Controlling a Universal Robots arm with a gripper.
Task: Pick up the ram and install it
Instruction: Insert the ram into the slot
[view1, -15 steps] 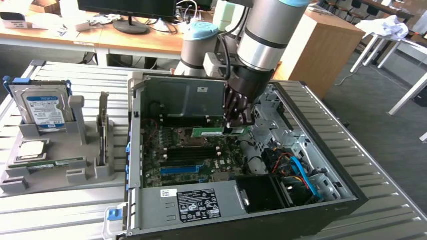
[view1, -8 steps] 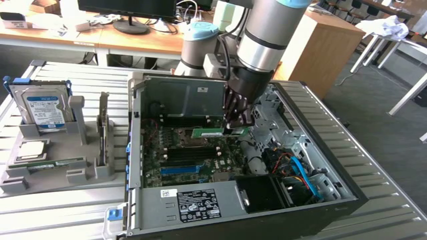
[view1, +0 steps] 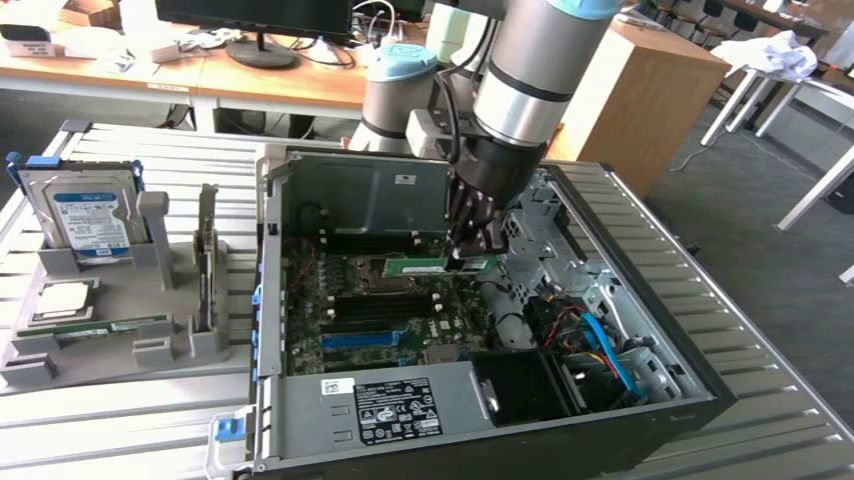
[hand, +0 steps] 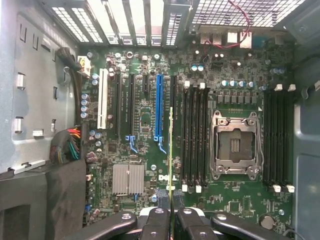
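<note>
You've got the pick done: your gripper (view1: 475, 252) is clamped on the ram (view1: 416, 266), held on edge just above the board (hand: 235, 200) and beside the memory slots (hand: 195, 135), but by the look of it not yet seated in one

Computer case (view1: 271, 300) open-topped; end effector (view1: 475, 258) with ram (view1: 416, 266) down inside, over motherboard (view1: 354, 300). Metal back wall (view1: 360, 195) close behind, drive cage (view1: 567, 250) just beside on exterior view's right. Black shroud (view1: 527, 385), blue cables (view1: 598, 345) crowd near corner. Memory slots (hand: 194, 135) just beside ram edge; expansion slots (hand: 159, 107) low, room above. Grey parts rack (view1: 120, 335) on bench (view1: 767, 340) stands well apart from arm (view1: 527, 90), on exterior view's left.
</note>
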